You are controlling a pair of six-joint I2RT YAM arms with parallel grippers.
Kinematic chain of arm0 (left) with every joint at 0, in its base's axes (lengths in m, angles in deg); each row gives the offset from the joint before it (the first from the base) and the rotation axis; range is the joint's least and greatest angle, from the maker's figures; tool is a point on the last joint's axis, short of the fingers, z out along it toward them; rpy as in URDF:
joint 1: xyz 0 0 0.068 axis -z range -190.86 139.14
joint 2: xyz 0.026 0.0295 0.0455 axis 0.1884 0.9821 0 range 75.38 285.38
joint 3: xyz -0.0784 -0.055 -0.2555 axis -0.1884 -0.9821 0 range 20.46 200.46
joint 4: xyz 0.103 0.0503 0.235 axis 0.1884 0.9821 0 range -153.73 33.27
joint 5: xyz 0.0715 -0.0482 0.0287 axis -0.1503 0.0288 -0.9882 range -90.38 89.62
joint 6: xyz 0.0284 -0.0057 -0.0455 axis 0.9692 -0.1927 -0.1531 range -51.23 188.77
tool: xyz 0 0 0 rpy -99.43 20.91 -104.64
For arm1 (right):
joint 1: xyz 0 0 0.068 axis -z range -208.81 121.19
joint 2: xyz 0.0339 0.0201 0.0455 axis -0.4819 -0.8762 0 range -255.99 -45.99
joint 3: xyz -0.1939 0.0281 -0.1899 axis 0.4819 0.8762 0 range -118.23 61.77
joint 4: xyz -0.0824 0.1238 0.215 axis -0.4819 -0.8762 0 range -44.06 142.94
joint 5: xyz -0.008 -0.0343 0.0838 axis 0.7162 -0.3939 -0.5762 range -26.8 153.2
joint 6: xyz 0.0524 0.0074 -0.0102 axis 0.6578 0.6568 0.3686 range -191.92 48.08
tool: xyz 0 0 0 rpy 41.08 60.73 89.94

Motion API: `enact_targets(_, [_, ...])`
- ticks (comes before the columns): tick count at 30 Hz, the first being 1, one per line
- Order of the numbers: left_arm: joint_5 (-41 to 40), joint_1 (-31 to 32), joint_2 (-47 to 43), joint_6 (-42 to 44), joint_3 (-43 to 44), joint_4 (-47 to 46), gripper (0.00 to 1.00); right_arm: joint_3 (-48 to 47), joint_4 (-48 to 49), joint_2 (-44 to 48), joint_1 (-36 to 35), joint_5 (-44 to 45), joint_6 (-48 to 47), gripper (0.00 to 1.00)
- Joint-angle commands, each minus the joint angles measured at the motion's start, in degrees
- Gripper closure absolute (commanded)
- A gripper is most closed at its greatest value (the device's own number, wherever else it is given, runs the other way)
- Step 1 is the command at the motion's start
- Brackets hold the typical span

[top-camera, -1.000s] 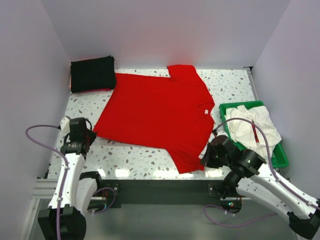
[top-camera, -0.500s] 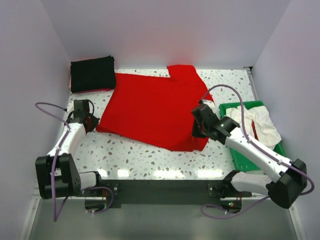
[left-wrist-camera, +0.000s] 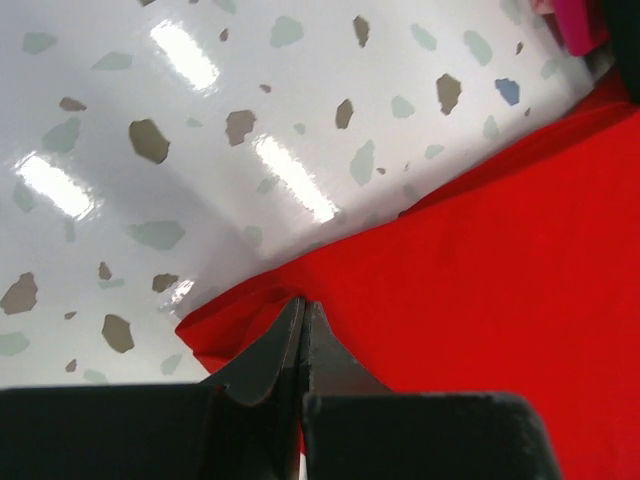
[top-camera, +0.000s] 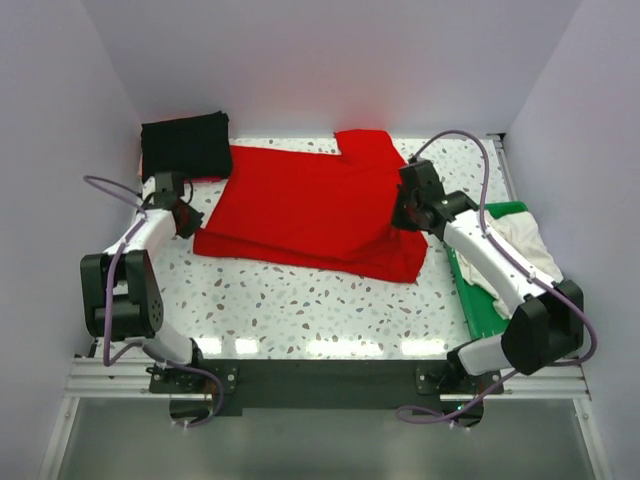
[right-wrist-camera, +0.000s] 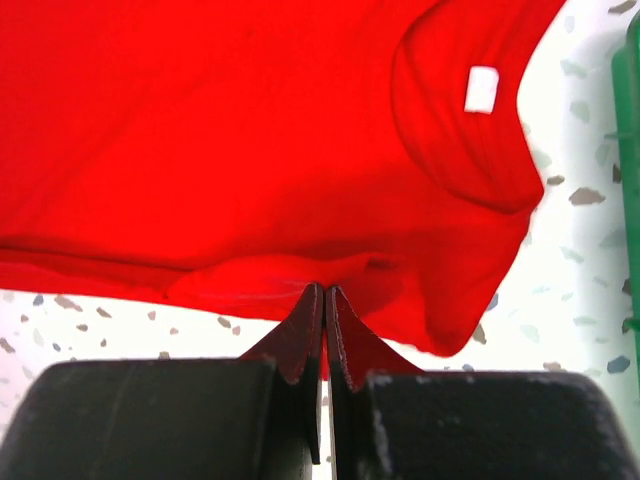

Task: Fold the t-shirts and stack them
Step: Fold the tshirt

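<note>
Red t-shirt (top-camera: 300,205) lies mid-table (top-camera: 300,310), a little toward the far side. Long axis runs left-right, with the right end slightly nearer than the left. Neck end points right and hem end points left. One sleeve sticks out toward the far wall.

The near strip of the shirt is doubled over onto the body, so the near edge is a straight fold line lying nearer than both grippers. In the right wrist view the white neck label (right-wrist-camera: 481,88) shows inside the collar, up and right of the fingertips.

Left gripper (top-camera: 185,222) is at the shirt's left end. In the wrist view (left-wrist-camera: 303,310) the jaws are pressed together with no gap, pinching the red cloth's edge right where it meets bare table.

Right gripper (top-camera: 405,215) is at the right end, by the collar. In the wrist view (right-wrist-camera: 323,295) the jaws are also tight together, nipping a red fold at the tips.

Black t-shirt (top-camera: 185,146) sits folded into a block in the far-left corner, touching the red shirt's far-left edge.

Whitish t-shirt (top-camera: 520,245) is crumpled in the green tray (top-camera: 476,305) at the right edge of the table, just beside the red shirt's right end, with the right arm crossing over it.
</note>
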Motion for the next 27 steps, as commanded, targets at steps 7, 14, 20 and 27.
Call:
enact_targets(7, [-0.46, 2.98, 8.38, -2.14, 11.14, -2.16, 1.00, -4.72, 5.01, -6.67, 5.48, -4.04, -2.45, 1.00])
enact_targets(14, [-1.95, 4.13, 12.96, -2.49, 16.06, -1.20, 1.00, -6.31, 6.77, -10.28, 8.38, -6.06, -2.10, 1.00])
enact_targets(20, [-2.92, 4.22, 14.73, -1.96, 18.26, -0.75, 1.00, -5.61, 7.83, -10.11, 10.67, -7.11, -1.84, 1.00])
enact_targets(27, [-3.36, 4.13, 14.90, -1.70, 19.31, -0.75, 1.00, -3.94, 8.79, -8.44, 12.95, -7.82, -1.66, 1.00])
